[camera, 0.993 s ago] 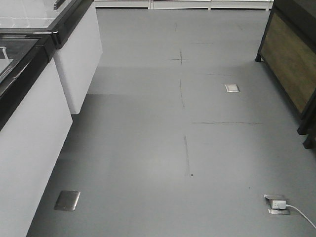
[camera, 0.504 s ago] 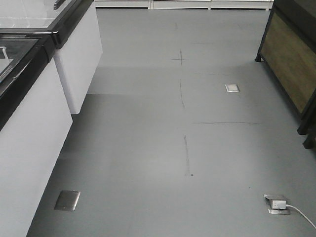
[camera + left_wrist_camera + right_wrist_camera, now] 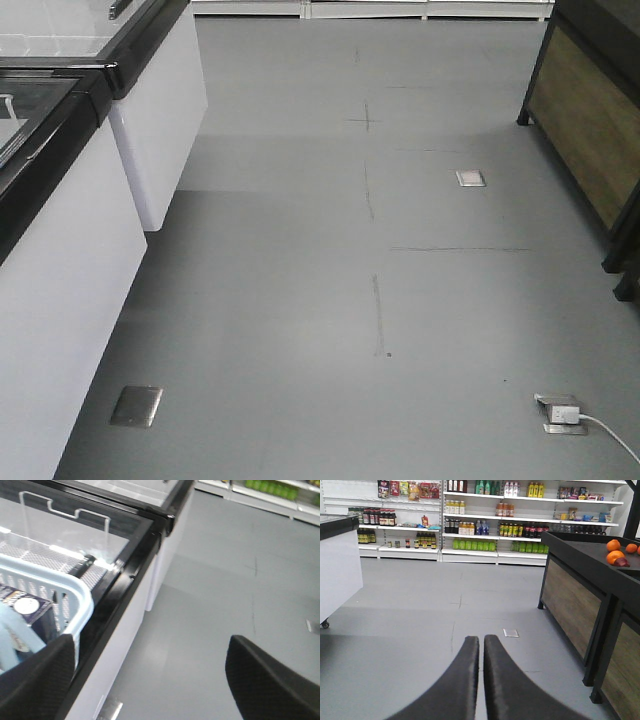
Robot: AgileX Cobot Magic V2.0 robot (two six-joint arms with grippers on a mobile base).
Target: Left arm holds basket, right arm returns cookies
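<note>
Found front-facing view practically unchanged over the last second; judged travel halted. Observed left gripper (image 3: 150, 642) spread wide, gripping nothing, just beside basket (image 3: 75, 597) over freezer (image 3: 135, 565). Saw cookies (image 3: 35, 617) lying inside basket. Noted right gripper (image 3: 481, 640) pressed closed, empty. Judged basket grasp and return both not yet begun.

Grey smooth floor (image 3: 300, 300): centre, between white black-rimmed freezer cabinets (image 3: 70, 260) on the left and black wood-panelled display stand (image 3: 590, 120) on the right. Square metal floor plate (image 3: 136, 406): near, just beside the cabinets. White plug in floor socket (image 3: 562, 410): near right. Light blue slotted plastic basket (image 3: 75, 587): above the cabinets, at their aisle-side edge. Dark navy cardboard box (image 3: 30, 611): inside the basket, against its wall. Round oranges (image 3: 616, 552): on the stand. White shelves of bottles (image 3: 485, 525): behind, along the far wall.
</note>
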